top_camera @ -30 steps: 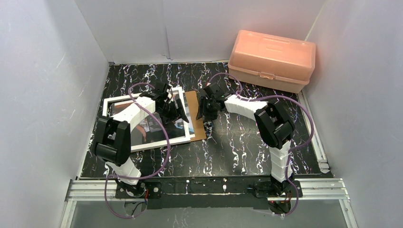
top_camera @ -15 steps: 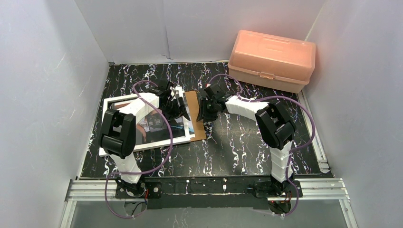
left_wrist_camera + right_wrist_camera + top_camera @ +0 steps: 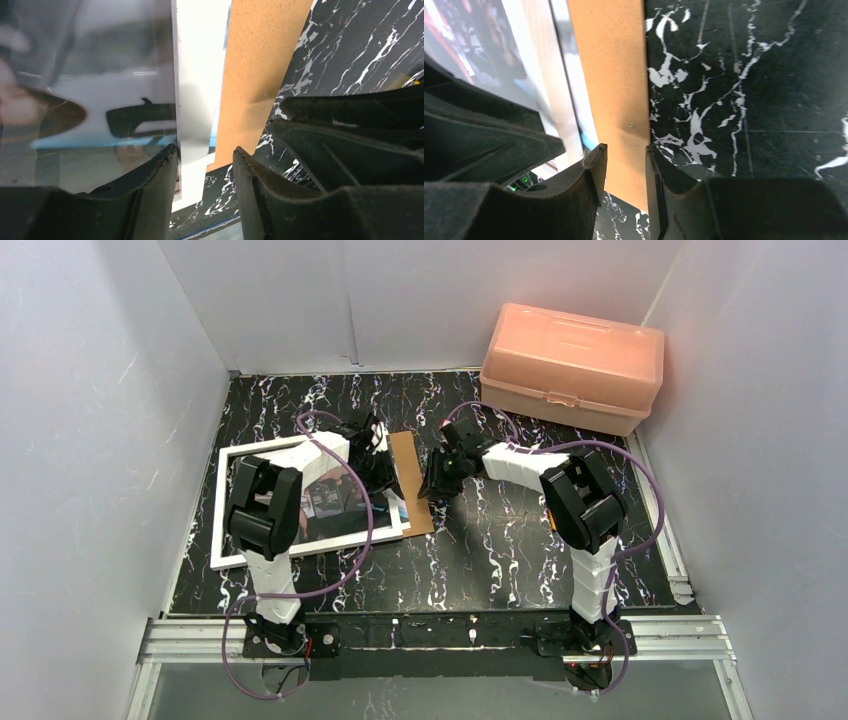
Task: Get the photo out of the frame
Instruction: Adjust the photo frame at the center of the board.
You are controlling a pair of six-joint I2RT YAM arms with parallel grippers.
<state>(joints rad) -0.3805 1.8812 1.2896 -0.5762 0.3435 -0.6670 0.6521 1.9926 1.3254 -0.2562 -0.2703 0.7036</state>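
- left gripper (image 3: 204, 152) has pushed farther out; jaws narrow, frame (image 3: 195, 60) edge between the tips, can't tell if gripping
- right gripper (image 3: 623, 150) barely shifted; jaws narrow over backing board (image 3: 609, 65), grip likewise unclear

Left gripper (image 3: 202, 154) fills the lower edge of the view; its two black fingers (image 3: 150, 190) stand apart with a clear gap between the tips; the white border of the frame (image 3: 202, 45) runs up through that gap; contact with it cannot be determined. Left of the border lies the glossy photo (image 3: 90, 100), blurred and full of reflections; right of it, just beside, a plain brown backing board (image 3: 265, 60); beyond that, the black white-veined table (image 3: 360, 40).
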